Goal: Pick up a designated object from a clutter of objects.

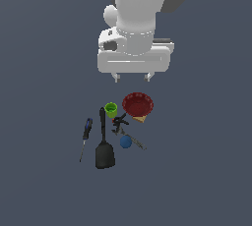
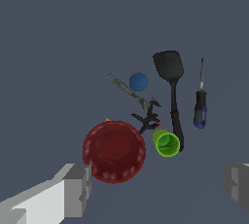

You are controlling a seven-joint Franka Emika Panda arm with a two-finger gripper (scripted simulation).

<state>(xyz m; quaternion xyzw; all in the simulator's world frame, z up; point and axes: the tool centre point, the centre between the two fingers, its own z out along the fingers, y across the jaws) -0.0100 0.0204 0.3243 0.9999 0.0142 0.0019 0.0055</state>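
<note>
The hand (image 1: 132,77) is hanging above the counter (image 1: 44,122) with its fingers (image 2: 78,189) spread wide and nothing between them. The black spatula (image 1: 104,146) is lying flat below, its handle end sitting just beside the green cup (image 1: 111,109). A blue-handled screwdriver (image 1: 86,136) is resting near it toward the exterior view's left. The red bowl (image 1: 138,105), black clamp (image 1: 119,122) and blue ball (image 1: 126,142) are clustering on its other side.
</note>
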